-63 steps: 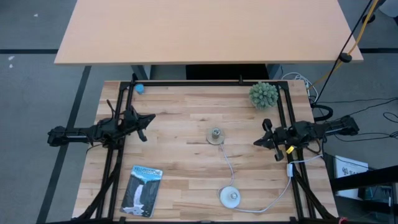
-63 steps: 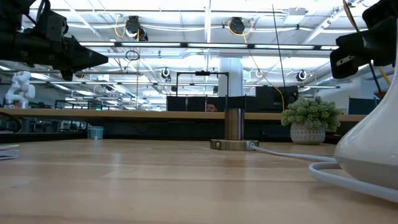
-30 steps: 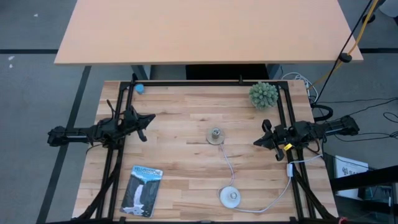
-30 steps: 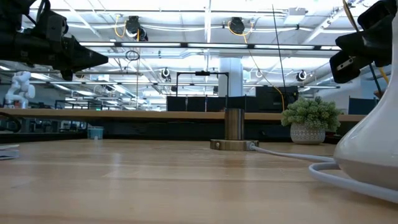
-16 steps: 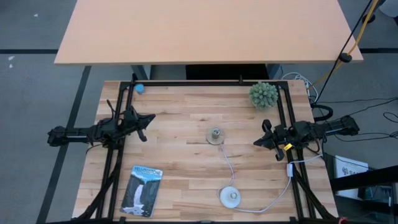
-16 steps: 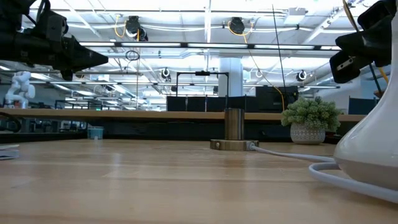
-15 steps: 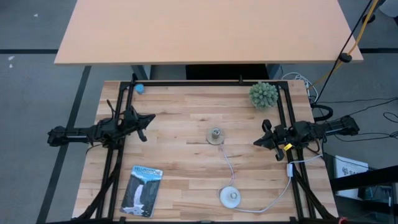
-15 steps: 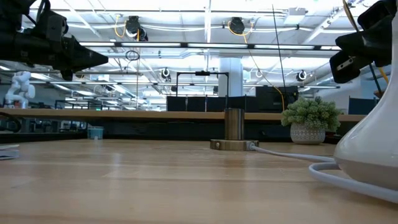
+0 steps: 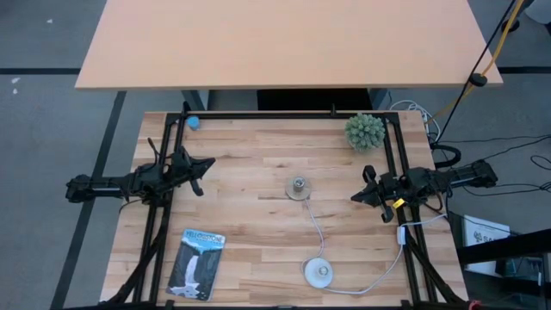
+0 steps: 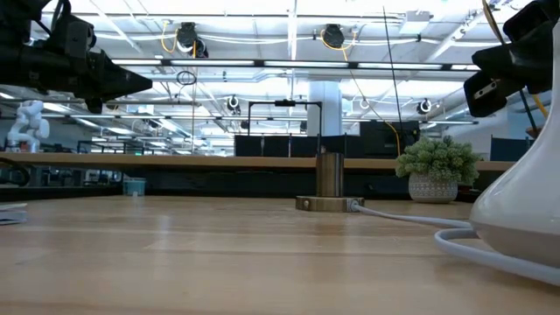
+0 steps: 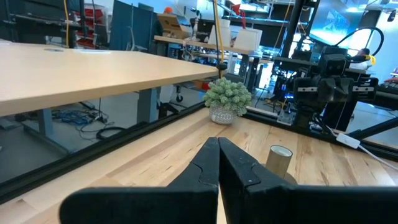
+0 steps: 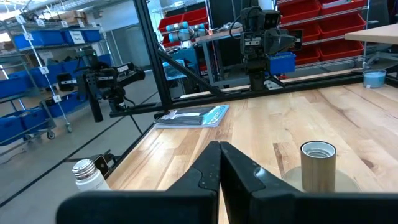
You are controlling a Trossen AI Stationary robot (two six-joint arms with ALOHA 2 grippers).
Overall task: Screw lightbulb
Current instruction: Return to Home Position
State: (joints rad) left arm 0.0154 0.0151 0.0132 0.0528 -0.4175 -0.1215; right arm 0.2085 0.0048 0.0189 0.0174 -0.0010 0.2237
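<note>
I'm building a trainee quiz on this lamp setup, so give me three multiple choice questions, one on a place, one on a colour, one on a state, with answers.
1. Where is the lightbulb relative to the socket? A) screwed into it B) standing on the table apart from it C) lying across its top
2. What colour is the small object at the table's top left corner in the high view? A) red B) blue C) yellow
3. How are the left gripper and the right gripper? A) both open B) one shut on the lightbulb C) both shut, empty
Answers: 1 B, the high view shows bare table between them; 2 B, it shows blue from above; 3 C, each wrist view shows jaws pressed together with nothing between.
</note>
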